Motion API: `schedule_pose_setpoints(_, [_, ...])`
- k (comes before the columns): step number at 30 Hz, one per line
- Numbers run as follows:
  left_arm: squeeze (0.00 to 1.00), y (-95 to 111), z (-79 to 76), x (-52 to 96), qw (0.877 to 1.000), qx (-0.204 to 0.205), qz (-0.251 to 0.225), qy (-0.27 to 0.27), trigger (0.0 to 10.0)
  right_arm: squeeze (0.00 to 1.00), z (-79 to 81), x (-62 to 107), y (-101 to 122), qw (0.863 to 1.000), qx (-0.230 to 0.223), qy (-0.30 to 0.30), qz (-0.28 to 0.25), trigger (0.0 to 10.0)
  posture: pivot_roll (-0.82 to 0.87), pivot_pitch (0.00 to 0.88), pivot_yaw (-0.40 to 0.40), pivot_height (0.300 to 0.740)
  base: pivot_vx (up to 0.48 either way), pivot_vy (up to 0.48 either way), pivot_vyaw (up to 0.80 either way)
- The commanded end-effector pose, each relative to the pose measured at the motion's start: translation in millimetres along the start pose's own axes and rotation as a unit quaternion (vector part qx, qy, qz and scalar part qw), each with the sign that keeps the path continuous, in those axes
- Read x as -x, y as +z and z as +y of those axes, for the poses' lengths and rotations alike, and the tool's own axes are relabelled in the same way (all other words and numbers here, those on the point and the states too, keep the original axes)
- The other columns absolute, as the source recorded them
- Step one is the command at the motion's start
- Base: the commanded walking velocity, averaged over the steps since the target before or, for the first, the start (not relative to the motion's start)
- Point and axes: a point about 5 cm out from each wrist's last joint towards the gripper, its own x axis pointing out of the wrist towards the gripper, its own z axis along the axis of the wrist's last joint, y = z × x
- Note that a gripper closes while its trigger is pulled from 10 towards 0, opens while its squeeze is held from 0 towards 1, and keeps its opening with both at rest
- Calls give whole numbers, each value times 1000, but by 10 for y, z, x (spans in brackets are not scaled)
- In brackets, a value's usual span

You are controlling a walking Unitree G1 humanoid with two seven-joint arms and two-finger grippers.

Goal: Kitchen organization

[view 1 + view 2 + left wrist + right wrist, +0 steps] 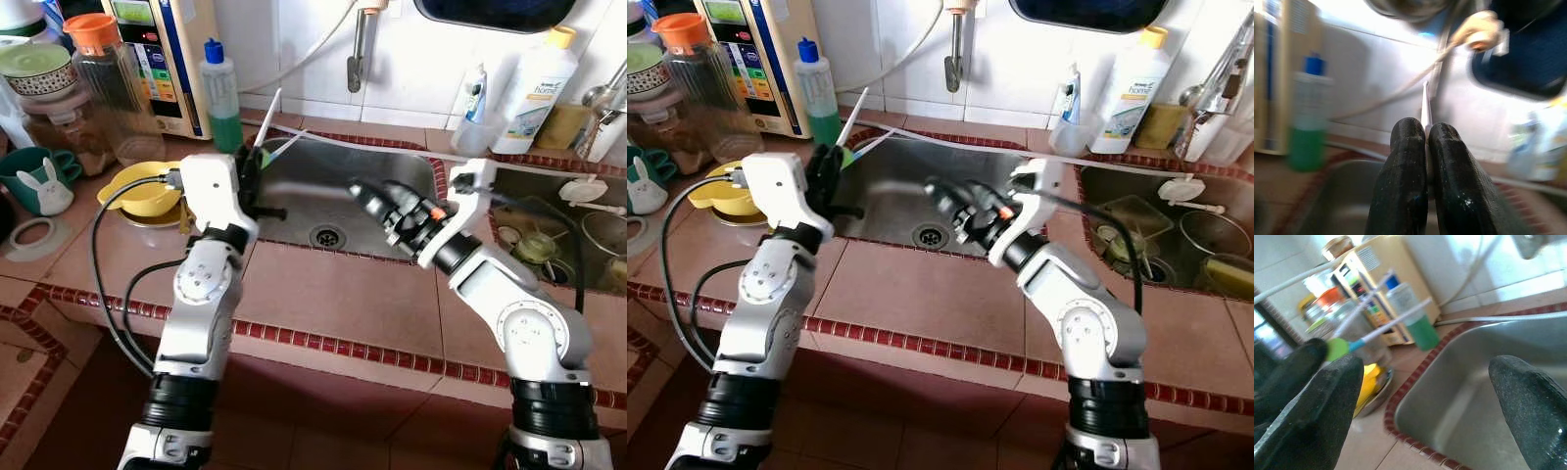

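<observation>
The robot looked busy tidying up at the sink (294,201), in the step of picking up thin sticks, maybe straws or brushes. The left gripper (257,168) was up over the sink's left edge, and its two black fingers (1405,161) were squeezed tight on a thin white stick (267,116) that poked up past them. A second stick with a green and blue end (1354,345) sat right beside it. The right gripper (364,196) hung over the middle of the sink, fingers spread wide, with nothing in it, facing the sticks. Next, the sticks probably needed carrying to a holder on the tabletop (323,294), slowly, so they did not slip.
</observation>
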Motion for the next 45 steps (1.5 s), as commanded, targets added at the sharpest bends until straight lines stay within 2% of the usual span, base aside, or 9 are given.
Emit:
schedule_pose_setpoints(1, [0, 76, -112, -48, 999, 41, -6, -29, 10000, 0, -3, -46, 52, 1000, -13, -8, -19, 10000, -16, 65, 21, 740, 0, 0, 0])
schedule_pose_setpoints(5, [0, 68, -213, -76, 991, 124, 10, -53, 10000, 0, -46, -130, 41, 997, -57, -29, -34, 10000, -13, 64, 24, 740, 0, 0, 0])
schedule_pose_setpoints(7, [0, 58, -285, -86, 983, 166, 23, -69, 10000, 0, -70, -225, 8, 993, -107, -33, -43, 10000, -9, 67, 29, 740, 0, 0, 0])
schedule_pose_setpoints(13, [0, 8, -370, -63, 976, 196, 47, -86, 10000, 0, -14, -441, 77, 981, -177, -12, -75, 10000, 2, 69, 31, 740, 0, 0, 0])
schedule_pose_setpoints(20, [0, -18, -385, -33, 969, 221, 66, -89, 10000, 0, 67, -584, 6, 977, -201, 3, -65, 10000, 8, 77, 24, 740, 0, 0, 0])
schedule_pose_setpoints(21, [0, -22, -398, -23, 967, 226, 69, -92, 10000, 0, 78, -601, -16, 976, -208, 4, -63, 9059, 9, 77, 23, 740, 0, 0, 0])
schedule_pose_setpoints(22, [0, -23, -409, -18, 967, 226, 69, -94, 10000, 0, 84, -606, -27, 975, -215, 5, -63, 1412, 11, 77, 22, 740, 0, 0, 0])
schedule_pose_setpoints(23, [0, -23, -411, -16, 967, 226, 69, -94, 10000, 0, 84, -608, -30, 974, -217, 5, -63, 0, 12, 79, 22, 740, 0, 0, 0])
schedule_pose_setpoints(45, [0, -97, -400, 19, 961, 246, 97, -81, 10000, 0, 42, -620, -72, 969, -236, -10, -70, 0, 3, 89, 24, 740, 0, 0, 0])
